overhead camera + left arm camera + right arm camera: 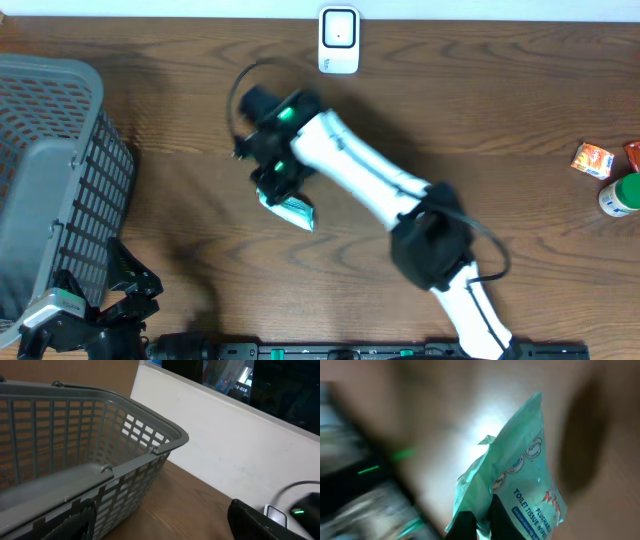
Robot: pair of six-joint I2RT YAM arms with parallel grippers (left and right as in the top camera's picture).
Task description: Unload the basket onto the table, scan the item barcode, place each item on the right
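Reaching diagonally across the dark wooden table (480, 110), the right arm (350, 165) bends at the elbow, its jaws clenched on one end of a teal wipes pack (292, 208) left of centre, well apart from the scanner (339, 40) at the far edge. The left arm (70, 315) sits raised beside the basket (100, 190), jaws released. A white wall (225, 450) rises behind.

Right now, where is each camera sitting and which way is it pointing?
Overhead: above the brown wooden table, looking straight down; the right arm shows, right gripper shut on a teal plastic wipes packet.
Left wrist: raised, facing the grey plastic mesh basket and a white wall; the open left gripper shows dark fingers at the bottom.
Right wrist: blurred, close on the packet; its fingertips pinch it.
Shared: overhead and right wrist both show the packet.
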